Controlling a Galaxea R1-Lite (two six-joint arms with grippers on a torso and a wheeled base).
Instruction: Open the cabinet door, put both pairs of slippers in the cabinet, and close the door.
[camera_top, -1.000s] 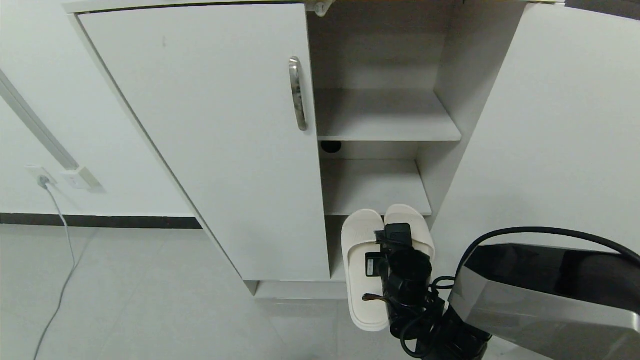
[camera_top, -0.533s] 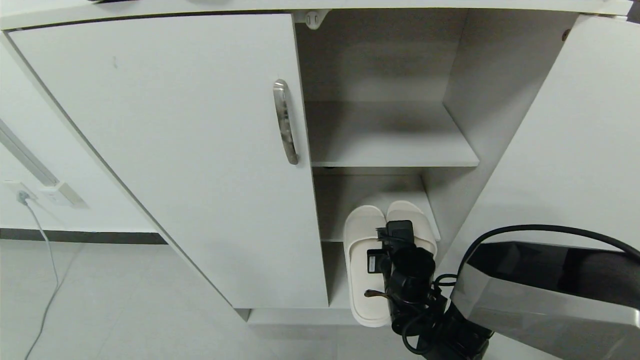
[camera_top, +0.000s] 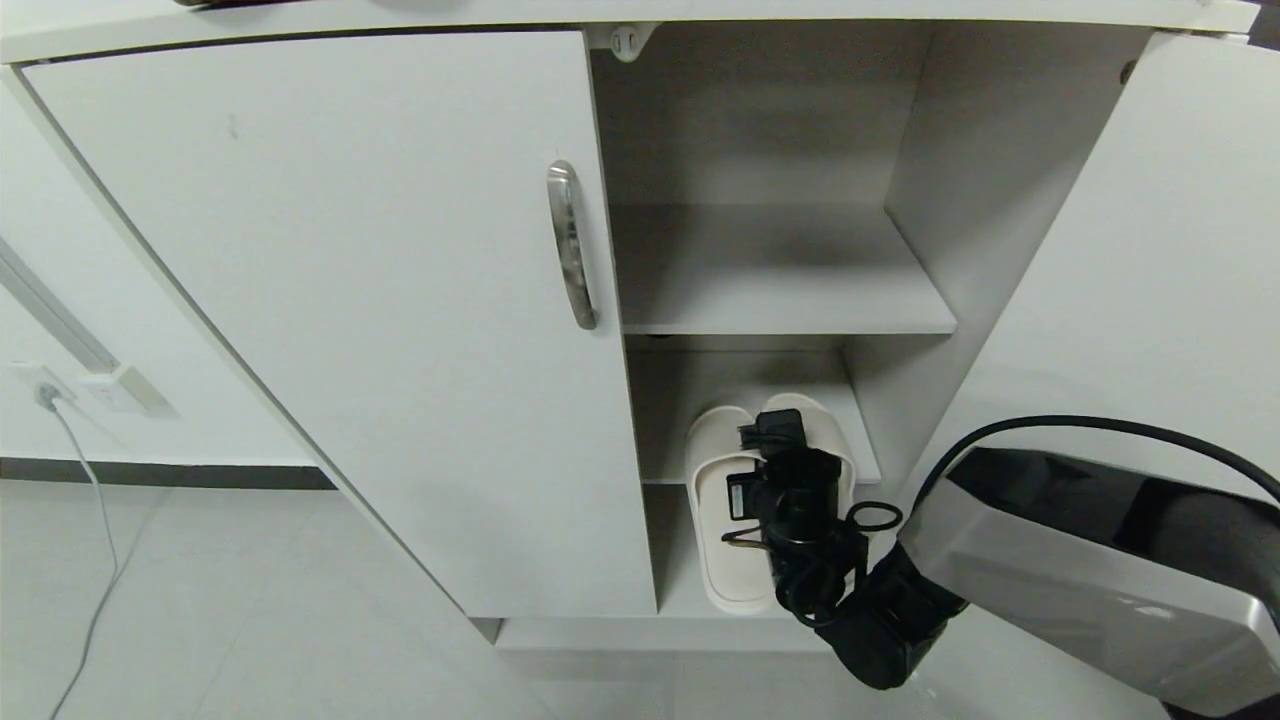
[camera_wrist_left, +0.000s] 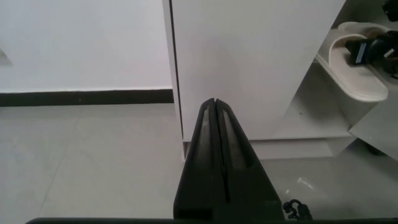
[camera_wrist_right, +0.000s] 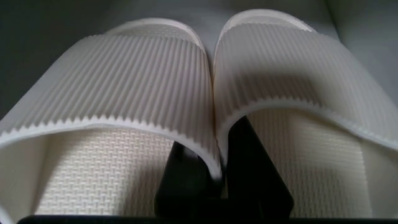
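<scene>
Well forward, right claw (camera_top: 772, 432) at open cabinet (camera_top: 985, 200), clamping cream slippers (camera_top: 715, 520), left claw (camera_wrist_left: 214, 115) closed, empty.

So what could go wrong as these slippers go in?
The right pincer grips the slippers only by their inner strap edges, so they could slip. Their heels overhang the shelf under them; released now, they may tip out. One slipper sits close to the closed door and could catch.

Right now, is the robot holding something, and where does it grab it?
The right gripper pinches the pair of slippers by their touching inner strap edges. The left gripper holds nothing.
</scene>
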